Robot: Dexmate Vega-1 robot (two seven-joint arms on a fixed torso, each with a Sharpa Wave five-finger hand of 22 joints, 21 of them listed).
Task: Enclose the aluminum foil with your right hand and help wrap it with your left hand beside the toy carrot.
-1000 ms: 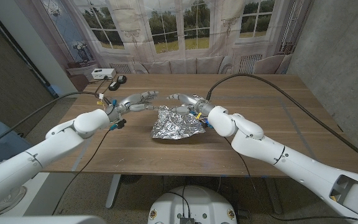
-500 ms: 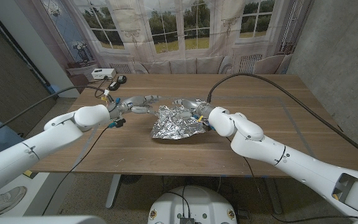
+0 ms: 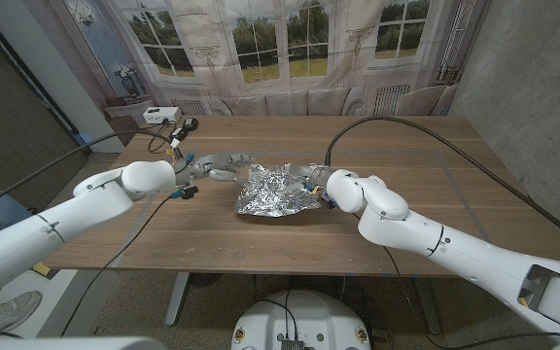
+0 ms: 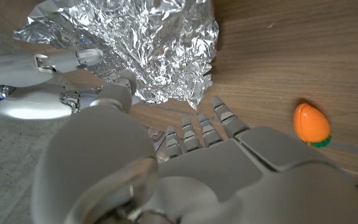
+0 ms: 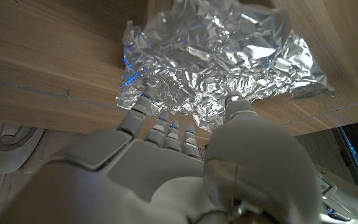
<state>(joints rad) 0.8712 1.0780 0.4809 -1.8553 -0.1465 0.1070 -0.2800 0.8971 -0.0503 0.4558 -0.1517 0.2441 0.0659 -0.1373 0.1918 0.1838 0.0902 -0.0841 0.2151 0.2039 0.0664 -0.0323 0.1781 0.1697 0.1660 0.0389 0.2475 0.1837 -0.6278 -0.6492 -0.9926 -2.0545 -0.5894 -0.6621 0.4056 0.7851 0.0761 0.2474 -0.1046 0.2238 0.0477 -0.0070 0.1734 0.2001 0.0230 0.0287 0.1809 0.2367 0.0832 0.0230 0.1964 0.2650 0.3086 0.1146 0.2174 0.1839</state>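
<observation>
A crumpled sheet of aluminum foil lies mid-table, partly bunched up. My right hand is at its right edge; in the right wrist view the fingertips and thumb touch the foil rim without closing on it. My left hand hovers just left of the foil with fingers spread, and its fingertips stop short of the foil. The small orange toy carrot lies on the wood beside my left hand. In the left wrist view the right hand reaches over the foil.
A white box and a dark object sit at the table's far left corner. A black cable arcs over the table from my right arm. Bare wooden table stretches to the right of the foil.
My left hand has slid right, closer to the foil's left edge. My right hand has dropped from above the foil's far side down onto its right edge.
</observation>
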